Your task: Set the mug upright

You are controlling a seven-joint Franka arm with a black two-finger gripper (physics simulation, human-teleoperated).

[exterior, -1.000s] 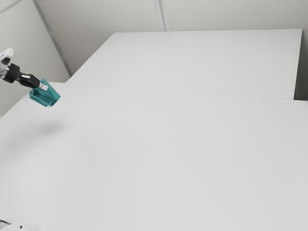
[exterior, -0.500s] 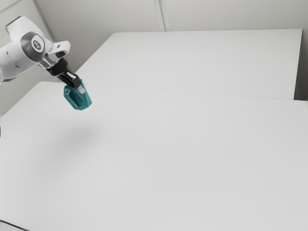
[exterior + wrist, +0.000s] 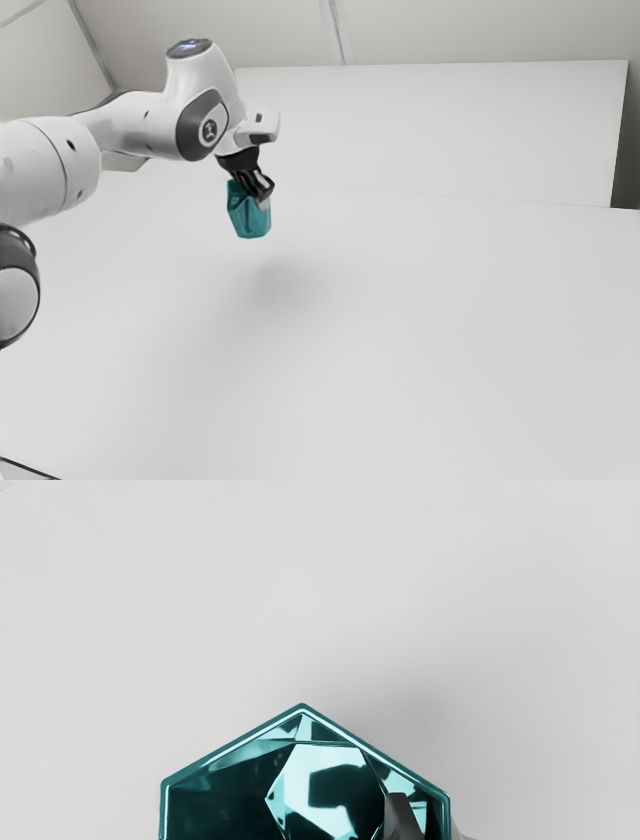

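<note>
Change over the last second: the mug (image 3: 250, 214) has travelled toward the exterior view's right and swung from a strong slant to near upright. Its mouth, which faced the exterior view's left, now faces up, base below. A small lean remains, as far as I can judge.

Meaning for the task: the turn looks mostly made, but the mug is not standing. It hangs in the air over the table (image 3: 420, 340), its soft shadow (image 3: 285, 278) lying apart beneath it. I judge that what remains is to true up the lean, lower until the base sits flat, then let go. Risk: if the base meets the table on one edge, the mug could tip on release.

Grip: my gripper (image 3: 262, 197) is closed on the mug's side near the rim (image 3: 235, 742). In the wrist view one finger (image 3: 400, 817) reaches inside the mouth, the other (image 3: 458, 831) is outside, with the wall pinched between them. The hold is off-centre, so some swing seems possible.

Pose: the arm (image 3: 130, 122) has come further into the exterior view from its left. It bends over above the mug, and the gripper points down with a slant toward that view's right.
</note>
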